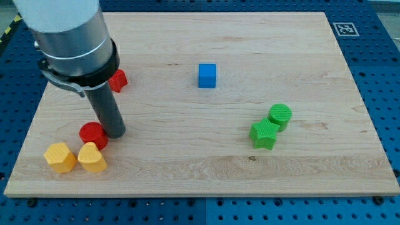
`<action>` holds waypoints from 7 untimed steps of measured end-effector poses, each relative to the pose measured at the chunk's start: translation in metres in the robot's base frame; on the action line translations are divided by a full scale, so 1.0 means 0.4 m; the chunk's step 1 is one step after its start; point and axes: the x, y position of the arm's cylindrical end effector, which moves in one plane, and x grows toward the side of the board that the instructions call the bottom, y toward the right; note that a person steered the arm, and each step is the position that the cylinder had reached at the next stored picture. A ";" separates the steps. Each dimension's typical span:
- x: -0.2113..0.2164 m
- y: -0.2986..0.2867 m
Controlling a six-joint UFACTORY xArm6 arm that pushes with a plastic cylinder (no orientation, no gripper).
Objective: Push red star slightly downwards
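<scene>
My tip (114, 132) (no jaws to read) sits below red star (117, 80) near tabletop's (187, 169) left edge; go around, nudge gently.

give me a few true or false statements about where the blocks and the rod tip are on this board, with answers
1. The red star lies partly hidden behind the arm, near the view's left. True.
2. My tip rests beside the blue cube. False: it sits right next to the red cylinder, far from the blue cube.
3. The green star and the green cylinder sit close together on the view's right. True.
4. The two yellow blocks are at the view's top. False: they lie at the bottom left.
5. My tip is above the red star in the view. False: it is below it.
</scene>
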 end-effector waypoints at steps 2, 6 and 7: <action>0.000 -0.072; -0.425 0.118; -0.492 0.077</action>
